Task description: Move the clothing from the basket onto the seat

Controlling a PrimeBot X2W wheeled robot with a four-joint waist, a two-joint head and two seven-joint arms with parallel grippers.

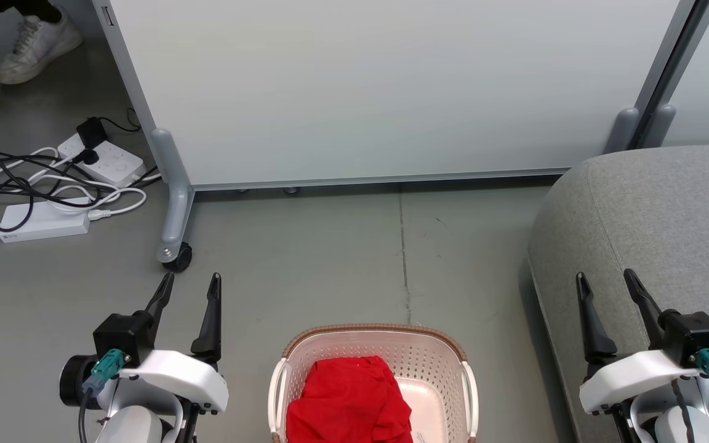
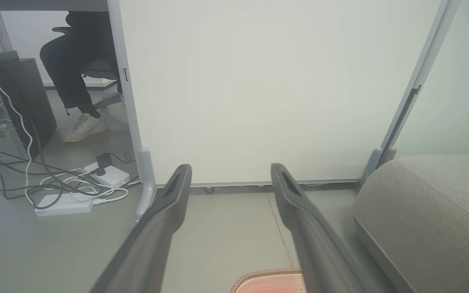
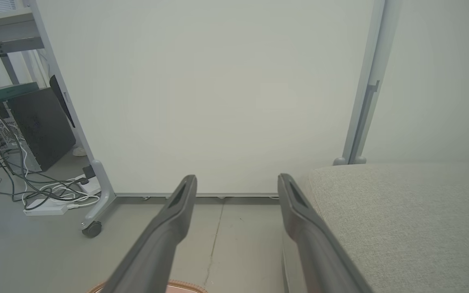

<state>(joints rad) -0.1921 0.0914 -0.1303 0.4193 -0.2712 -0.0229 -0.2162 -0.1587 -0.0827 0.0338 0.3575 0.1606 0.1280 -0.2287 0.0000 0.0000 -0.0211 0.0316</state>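
1. Clothing (image 1: 348,400), a crumpled bright red heap, lies inside the basket (image 1: 373,332) at 6 o'clock in the head view. It covers the left and middle of the basket, and bare cream basket floor shows on the heap's 3 o'clock side.
2. At 10 o'clock in the head view, a person's white shoe (image 1: 37,46) stands on the grey floor (image 1: 330,258). Towards 9 o'clock, two white power strips (image 1: 44,223) lie among tangled black and white cables (image 1: 34,187).
3. The left gripper (image 1: 191,280) hangs at 7 o'clock over bare floor, apart from the basket. Its dark fingers point to 12 o'clock and are spread wide, with nothing between them. The left wrist view shows the same wide gap, with a slice of the basket's brown rim at 6 o'clock.
4. A pale grey partition panel (image 1: 379,86) spans 12 o'clock. The black caster (image 1: 177,257) on its left foot sits just beyond the left gripper's fingertips.
5. The basket stands on the floor between the two grippers, touching neither, near the seat (image 1: 656,215) but apart from it.
6. The grey seat fills 3 to 5 o'clock, its rounded corner towards the panel.
7. The right gripper (image 1: 605,277) hangs at 5 o'clock, seen against the seat's left edge. Its fingers point to 12 o'clock, spread wide and holding nothing.
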